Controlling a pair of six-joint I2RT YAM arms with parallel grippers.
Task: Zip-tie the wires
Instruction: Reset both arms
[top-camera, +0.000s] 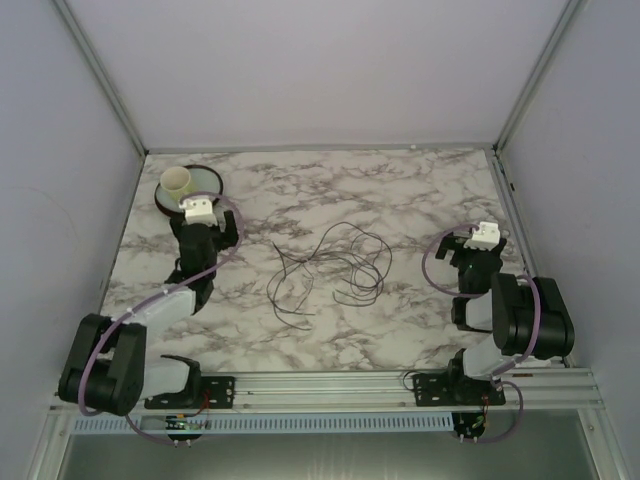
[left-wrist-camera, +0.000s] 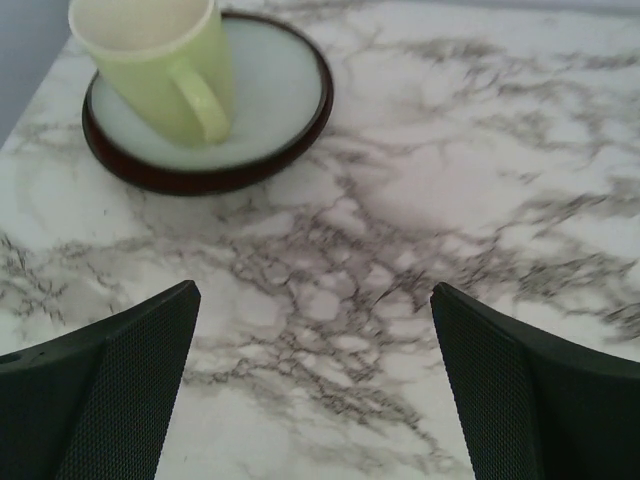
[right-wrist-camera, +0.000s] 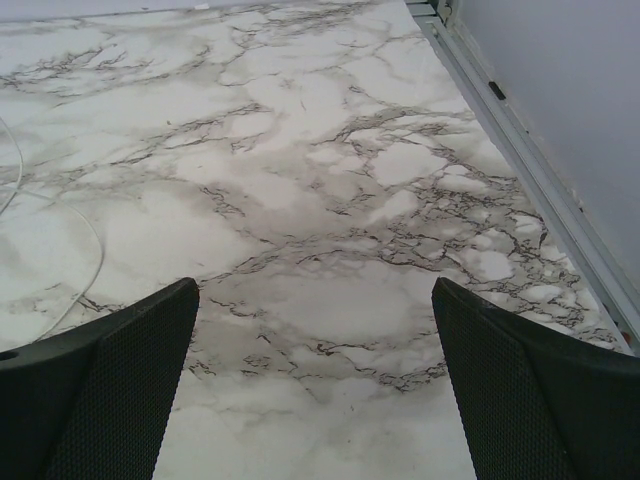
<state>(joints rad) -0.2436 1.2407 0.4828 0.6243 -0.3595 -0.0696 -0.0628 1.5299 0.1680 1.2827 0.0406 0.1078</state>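
Looking featherlight, floppy and springy, the thin grey-black wires (top-camera: 352, 263) are begging a pinch where strands bunch. Both left gripper (left-wrist-camera: 312, 290) and right gripper (right-wrist-camera: 315, 286) are gaping, empty.

My left fingers (left-wrist-camera: 110, 390) look bumpy and dull, like black plastic. Under them the marble-look table (left-wrist-camera: 420, 200) is smooth. Ahead of the jaws, the green cup (left-wrist-camera: 160, 70) looks shiny.

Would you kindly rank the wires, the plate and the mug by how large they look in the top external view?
Largest to smallest:
1. wires: the loose loops spread over the widest patch of table.
2. plate: clearly smaller than the tangle's spread.
3. mug: it stands within the plate's rim, so it looks smallest.
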